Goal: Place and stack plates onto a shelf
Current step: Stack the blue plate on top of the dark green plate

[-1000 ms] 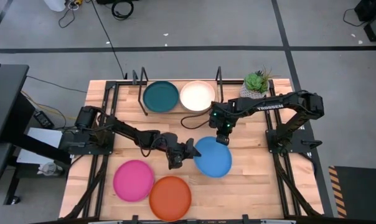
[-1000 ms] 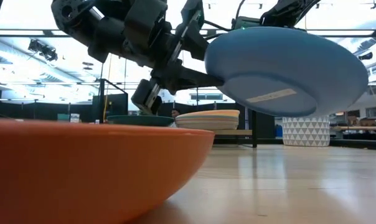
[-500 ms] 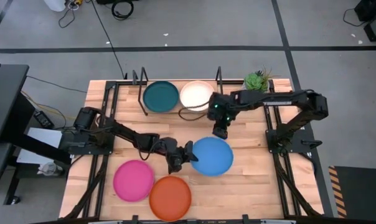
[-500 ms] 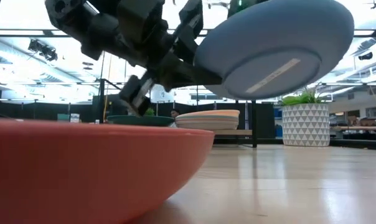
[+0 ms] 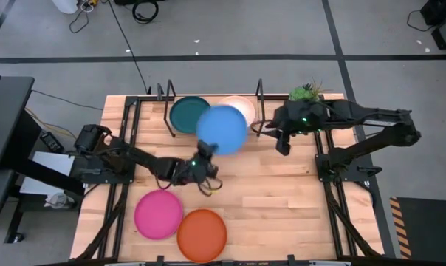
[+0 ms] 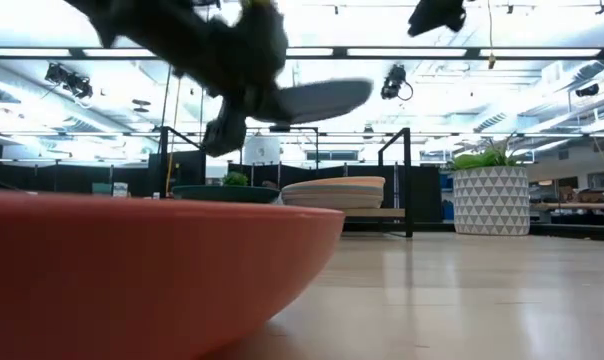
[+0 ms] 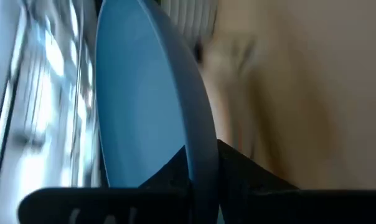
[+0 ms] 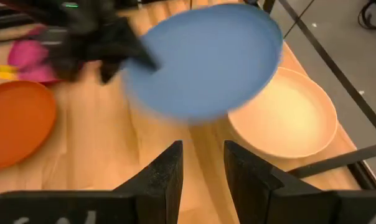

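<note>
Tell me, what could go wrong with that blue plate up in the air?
The left gripper pinches the blue plate only at its rim, so it might slip or tilt and fall. The plate hangs over the shelf between the teal plate and the pale stack, so it could land straddling both and slide off. The right gripper waits close by, and the arms might bump.

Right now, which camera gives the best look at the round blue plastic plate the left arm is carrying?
The high view: the round blue plastic plate shows whole, held by the left gripper above the shelf's plates. The right wrist view shows it large but blurred, the left wrist view its face and rim at a slant, and the low view a thin blurred sliver.
</note>
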